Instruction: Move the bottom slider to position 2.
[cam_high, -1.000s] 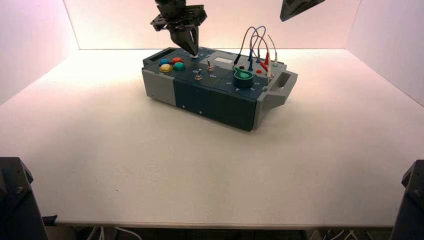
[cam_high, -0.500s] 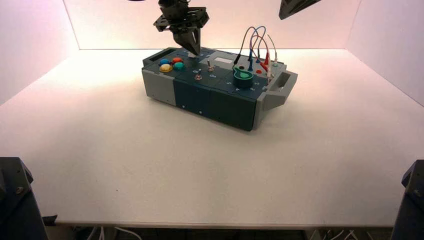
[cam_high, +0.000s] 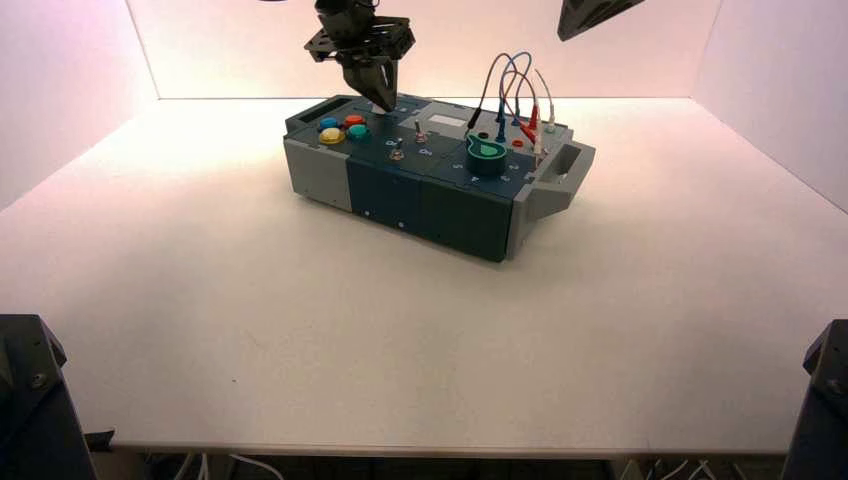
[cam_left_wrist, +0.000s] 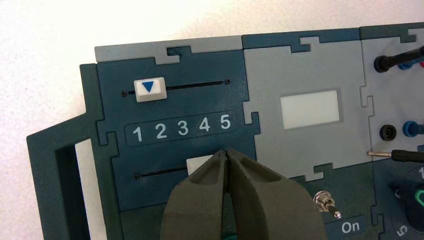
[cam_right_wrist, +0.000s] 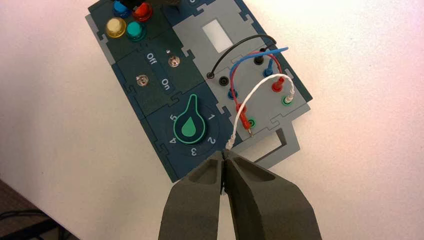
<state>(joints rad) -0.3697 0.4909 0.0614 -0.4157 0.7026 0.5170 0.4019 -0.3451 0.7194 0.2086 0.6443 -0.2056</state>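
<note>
Left pincer (cam_left_wrist: 226, 152): at work over the dark blue slider panel (cam_left_wrist: 172, 111), at the far left part of the box (cam_high: 440, 185). Its dark, matte, tapering fingers are closed, the tips meeting at the bottom slider (cam_left_wrist: 197, 164). Contact with the knob cannot be confirmed.

The bottom slider is a small white block on the straight slot nearer the coloured push buttons (cam_right_wrist: 128, 21). The pincer hides part of it; its visible end lies about opposite the printed 3, with bare slot on the side toward the 1. The upper slider (cam_left_wrist: 150, 90), a white block with bevelled edges and a solid blue triangle, sits toward the 1 end of its own slot, between the 1 and the 2.

Right pincer (cam_right_wrist: 224, 153): idle, raised off the right part of the box, fingers closed.

Panels are flat, with interlocking jigsaw-like edges, in dark blue, dark green and grey. The push buttons are round and domed: blue, red, yellow and green. Two metal toggle switches (cam_right_wrist: 173, 61) (cam_right_wrist: 142, 80) have slim levers. The rotary knob (cam_right_wrist: 190, 126) is dark, outlined in green, with a teardrop mark; its narrow pointer aims between 5 and 1. Flexible wires (cam_right_wrist: 255, 102) in black, blue, red and white arch over the grey panel. The surface (cam_high: 420, 350) is pale and smooth.
</note>
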